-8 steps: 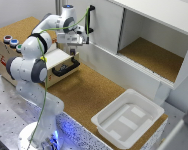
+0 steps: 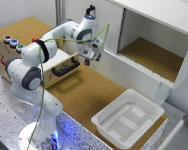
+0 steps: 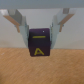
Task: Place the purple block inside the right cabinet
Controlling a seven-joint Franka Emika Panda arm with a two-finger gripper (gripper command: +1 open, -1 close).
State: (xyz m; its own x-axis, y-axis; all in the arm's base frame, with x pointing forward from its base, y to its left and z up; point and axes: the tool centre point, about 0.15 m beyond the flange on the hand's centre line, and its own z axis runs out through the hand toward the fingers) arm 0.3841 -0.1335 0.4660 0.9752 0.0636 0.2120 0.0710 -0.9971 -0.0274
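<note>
Jaws (image 3: pixel 41 39) pinch the purple block (image 3: pixel 41 43) from both sides, and we see it held clear above the cork bench (image 2: pixel 89 92). Our arm hangs over the bench's far edge, just in front of the right cabinet (image 2: pixel 154 57). Near the bench's front corner sits a white tub (image 2: pixel 128 120).

A white plastic tub (image 2: pixel 128 118) is sitting near the cork tabletop's (image 2: pixel 86 95) edge at the exterior view's right. A wooden drawer box (image 2: pixel 24 37) with a black handle (image 2: pixel 65 68) is standing at the left, carrying coloured buttons (image 2: pixel 13 43).
</note>
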